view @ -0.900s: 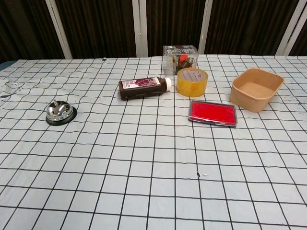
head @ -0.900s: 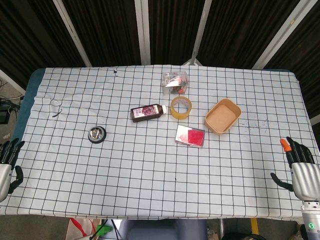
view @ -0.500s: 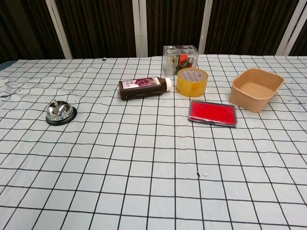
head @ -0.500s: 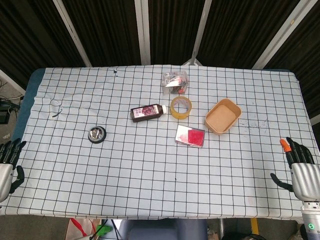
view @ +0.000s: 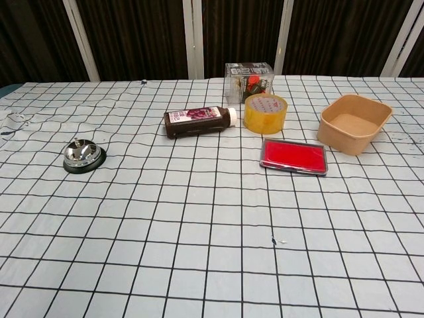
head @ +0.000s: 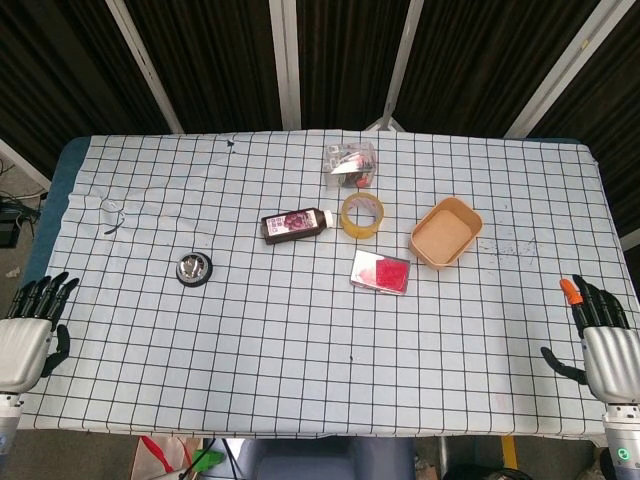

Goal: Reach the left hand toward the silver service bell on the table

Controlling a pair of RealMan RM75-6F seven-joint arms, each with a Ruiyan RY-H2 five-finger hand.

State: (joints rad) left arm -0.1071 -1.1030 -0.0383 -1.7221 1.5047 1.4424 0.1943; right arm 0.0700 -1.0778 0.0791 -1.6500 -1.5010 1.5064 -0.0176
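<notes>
The silver service bell on its black base stands on the left part of the checked tablecloth; the chest view shows the bell at the left. My left hand is at the table's near left corner, fingers spread and holding nothing, well short of the bell. At the near right corner my right hand also holds nothing, with its fingers apart and one orange fingertip. Neither hand appears in the chest view.
A dark bottle lies on its side at mid-table. Beside it are a yellow tape roll, a clear box, a red pad and a tan bowl. The cloth wrinkles at the far left.
My left hand has moved rightward and forward, coming further into the head view over the table's near left corner. The right hand and all objects have stayed put.
</notes>
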